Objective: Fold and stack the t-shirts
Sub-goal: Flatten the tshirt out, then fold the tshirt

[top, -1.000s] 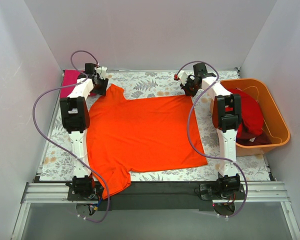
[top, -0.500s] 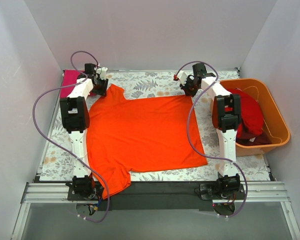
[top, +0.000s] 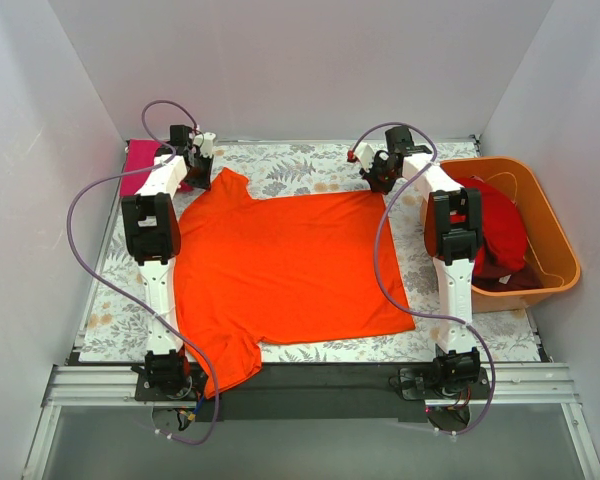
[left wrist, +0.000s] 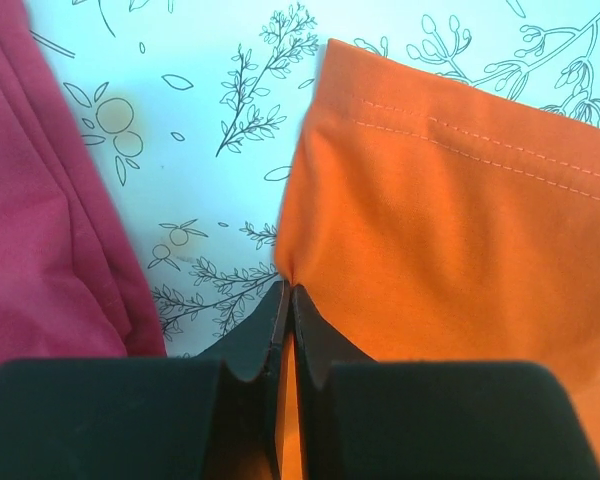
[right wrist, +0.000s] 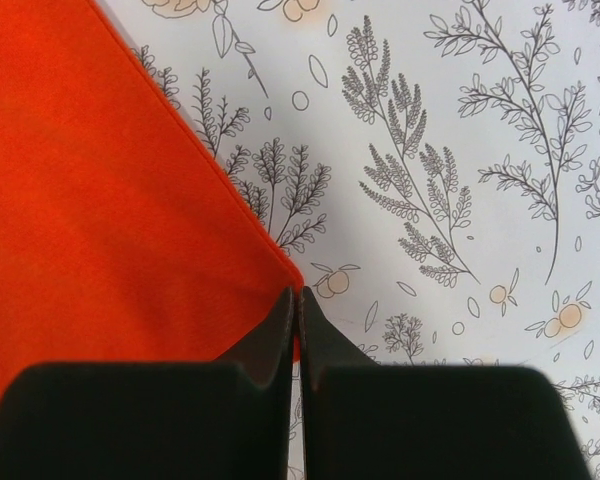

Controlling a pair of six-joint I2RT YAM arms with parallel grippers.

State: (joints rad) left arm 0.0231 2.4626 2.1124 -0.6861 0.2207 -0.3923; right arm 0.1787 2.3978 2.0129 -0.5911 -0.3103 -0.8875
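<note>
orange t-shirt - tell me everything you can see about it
The orange t-shirt is plain, bright orange soft cloth with stitched hems. It lies spread flat and sideways on the floral table, with its sleeves to the left and its bottom hem to the right. Its near sleeve drapes past the table's front edge. The left pincer is shut on the far sleeve's edge, and the right pincer is shut on the far hem corner.

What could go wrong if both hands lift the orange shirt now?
1. The right hand pinches only the very corner of the orange shirt; it may slip out when lifted.
2. The left hand grips a sleeve edge close beside the pink shirt, which could get dragged along.
3. The near sleeve drapes past the front edge of the mat and might snag.
</note>
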